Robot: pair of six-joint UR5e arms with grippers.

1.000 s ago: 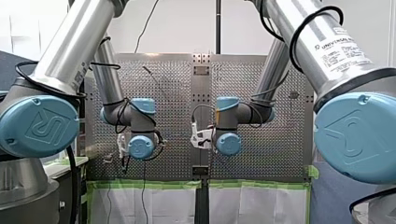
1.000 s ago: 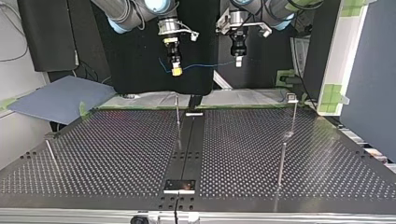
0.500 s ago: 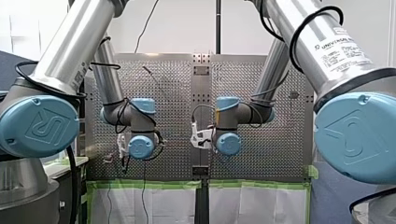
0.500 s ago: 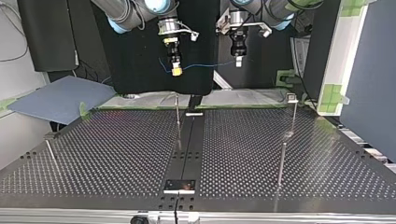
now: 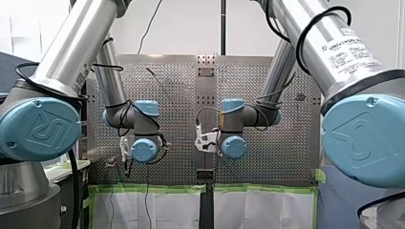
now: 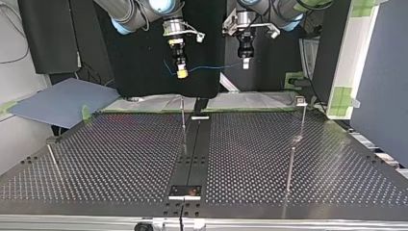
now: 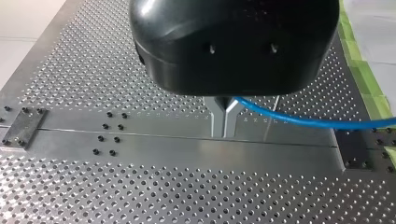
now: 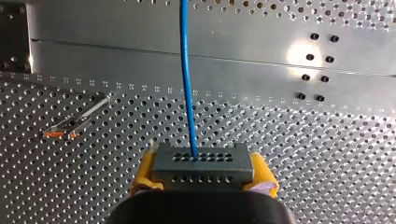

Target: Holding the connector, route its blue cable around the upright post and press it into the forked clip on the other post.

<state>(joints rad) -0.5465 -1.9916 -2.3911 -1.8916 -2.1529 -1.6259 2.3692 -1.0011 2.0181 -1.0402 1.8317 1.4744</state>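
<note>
The right gripper (image 8: 204, 173) has its yellow pads (image 8: 264, 179) pinched on the grey perforated connector block (image 8: 203, 162), and the thin blue cable (image 8: 187, 84) runs straight out of it. The left gripper (image 7: 223, 130) presses its metal fingers (image 7: 216, 119) together on that cable further along, so the line hangs between the two, high above the perforated metal table (image 6: 120, 159).

You're at the start, I judge: nothing is routed yet. Next, bring the span down and lead it round the slim upright metal post (image 6: 183, 120). Then take it across to the forked clip on the post at the table's middle.
</note>
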